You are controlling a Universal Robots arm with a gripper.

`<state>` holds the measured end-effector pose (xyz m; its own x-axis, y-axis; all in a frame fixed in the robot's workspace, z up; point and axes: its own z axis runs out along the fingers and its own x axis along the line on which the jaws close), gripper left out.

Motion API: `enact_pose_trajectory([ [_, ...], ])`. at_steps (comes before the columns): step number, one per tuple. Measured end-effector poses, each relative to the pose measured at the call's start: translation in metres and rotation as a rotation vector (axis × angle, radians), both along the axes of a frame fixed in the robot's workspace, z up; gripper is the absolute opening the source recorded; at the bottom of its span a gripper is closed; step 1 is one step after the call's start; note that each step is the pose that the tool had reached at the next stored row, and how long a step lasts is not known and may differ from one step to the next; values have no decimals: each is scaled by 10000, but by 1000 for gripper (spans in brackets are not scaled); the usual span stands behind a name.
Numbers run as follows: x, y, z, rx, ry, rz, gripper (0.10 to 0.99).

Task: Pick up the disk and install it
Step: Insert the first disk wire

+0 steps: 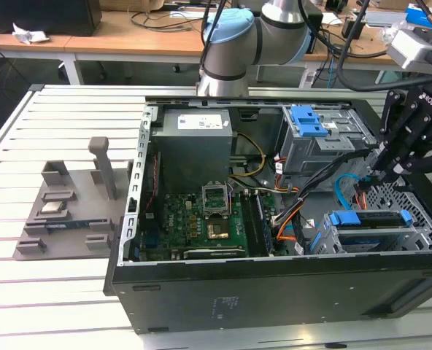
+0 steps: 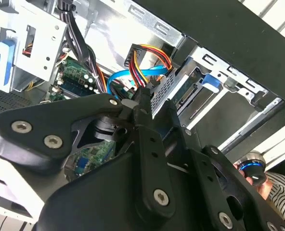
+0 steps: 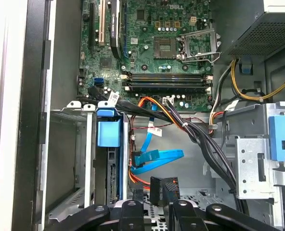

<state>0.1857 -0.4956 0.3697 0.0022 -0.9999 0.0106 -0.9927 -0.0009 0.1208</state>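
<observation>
The computer case (image 1: pixel 289 292) lies open on its side on the slatted table (image 1: pixel 48 313), exposing the motherboard (image 1: pixel 201 219) and the power supply (image 1: pixel 194 142). The disk (image 1: pixel 369 219) is seated in the lower drive bay (image 1: pixel 420 237) at the corner of the case on the exterior view's right; its bright blue bracket shows along the upper edge. In the first wrist view the same disk (image 3: pixel 109 139) stands on edge between the grey metal walls of the bay, the blue bracket tab facing the motherboard. The gripper (image 1: pixel 376 175) hangs over the case interior just beside this bay, on the side toward the blue-latched drive cage (image 1: pixel 311 127), and is not touching the disk. In both wrist views the gripper (image 3: pixel 162 190) (image 2: pixel 140 101) has its fingers slightly apart, and a black power connector is visible at the tips. A blue data cable (image 3: pixel 157 159) and a bundle of coloured power wires (image 3: pixel 154 103) lie in the open space below the fingertips, next to the disk's bay. A grey fixture tray (image 1: pixel 63 211) carrying small parts rests on the table outside the case, on the exterior view's left, well apart from the gripper.
</observation>
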Motion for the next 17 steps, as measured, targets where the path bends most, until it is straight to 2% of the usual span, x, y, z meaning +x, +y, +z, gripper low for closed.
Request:
enact_pose_trajectory([
  [2, 0, 22, -1, 2, 1, 0, 302],
  [6, -1, 132, -1, 0, 0, -1, 302],
  [7, -1, 145, -5, 0, 0, -1, 302],
  [17, 0, 153, -125, -1, 0, 0, 302],
])
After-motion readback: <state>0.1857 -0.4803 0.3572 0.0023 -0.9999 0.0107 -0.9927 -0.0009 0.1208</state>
